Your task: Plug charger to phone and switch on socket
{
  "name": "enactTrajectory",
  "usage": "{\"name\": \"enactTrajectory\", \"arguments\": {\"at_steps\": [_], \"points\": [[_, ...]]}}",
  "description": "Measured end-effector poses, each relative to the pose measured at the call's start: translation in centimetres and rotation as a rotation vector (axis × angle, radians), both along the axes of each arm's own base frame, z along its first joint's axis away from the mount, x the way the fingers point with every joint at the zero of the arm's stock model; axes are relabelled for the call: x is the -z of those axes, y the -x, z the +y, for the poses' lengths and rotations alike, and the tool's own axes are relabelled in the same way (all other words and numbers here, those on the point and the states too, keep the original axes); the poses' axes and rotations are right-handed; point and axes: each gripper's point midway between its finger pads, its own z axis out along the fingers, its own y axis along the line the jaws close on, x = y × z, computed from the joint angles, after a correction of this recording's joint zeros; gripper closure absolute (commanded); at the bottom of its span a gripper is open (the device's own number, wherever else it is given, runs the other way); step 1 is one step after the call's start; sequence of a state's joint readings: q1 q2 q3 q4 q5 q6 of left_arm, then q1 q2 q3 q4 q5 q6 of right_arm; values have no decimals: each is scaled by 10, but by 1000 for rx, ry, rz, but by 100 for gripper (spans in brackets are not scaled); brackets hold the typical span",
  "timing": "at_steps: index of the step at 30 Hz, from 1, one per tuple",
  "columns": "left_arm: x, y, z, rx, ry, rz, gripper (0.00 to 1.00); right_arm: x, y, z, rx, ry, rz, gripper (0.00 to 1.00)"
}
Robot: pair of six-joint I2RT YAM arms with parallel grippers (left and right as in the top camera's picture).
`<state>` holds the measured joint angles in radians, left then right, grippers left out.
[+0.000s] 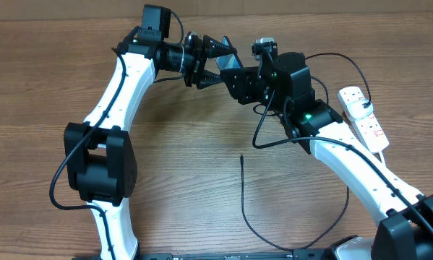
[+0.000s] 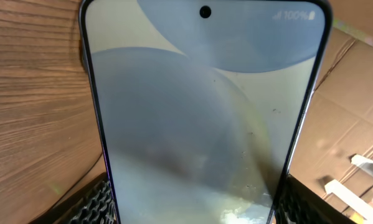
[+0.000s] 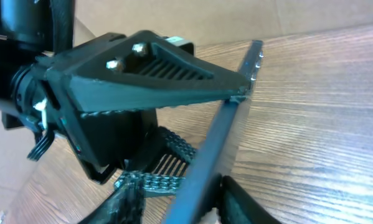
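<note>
My left gripper [image 1: 212, 61] holds the phone [image 1: 229, 59] up above the back of the table. In the left wrist view the lit light blue phone [image 2: 205, 112] fills the frame, and the left gripper [image 2: 198, 202] is shut on its two long edges. The right gripper [image 1: 234, 76] faces it from the right. Seen from the right wrist, the phone [image 3: 230, 124] runs edge-on between the right gripper [image 3: 186, 202] fingers: one finger [image 3: 248, 202] touches it, the other [image 3: 127, 199] stands apart. The charger [image 1: 242, 188] lies loose on the table. The socket [image 1: 366, 119] lies at the right.
The charger's slim plug [image 1: 241, 156] points up the table at mid-centre, and its cable loops toward the front edge and right. A thick white cord [image 1: 381, 155] leaves the socket. Cardboard [image 2: 354, 81] stands behind the phone. The left arm's base [image 1: 148, 255] sits front left.
</note>
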<state>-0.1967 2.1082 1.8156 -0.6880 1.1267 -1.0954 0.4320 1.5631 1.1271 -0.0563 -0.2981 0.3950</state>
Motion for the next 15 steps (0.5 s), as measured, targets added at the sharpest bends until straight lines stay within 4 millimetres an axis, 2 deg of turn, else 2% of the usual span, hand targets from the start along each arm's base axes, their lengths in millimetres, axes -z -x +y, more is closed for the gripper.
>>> {"name": "enactTrajectory", "arguments": {"at_steps": [5,11,15], "points": [[-1,0,-1,4,6,-3,96,1,-2,-2,12,8,-2,75],[0,-2,0,-2,-1,-11,96,6,-8,-8,49,16,6,91],[-1,-2,0,-3,-1,-15,95,10,-13,-16,82,25,11,96]]}}
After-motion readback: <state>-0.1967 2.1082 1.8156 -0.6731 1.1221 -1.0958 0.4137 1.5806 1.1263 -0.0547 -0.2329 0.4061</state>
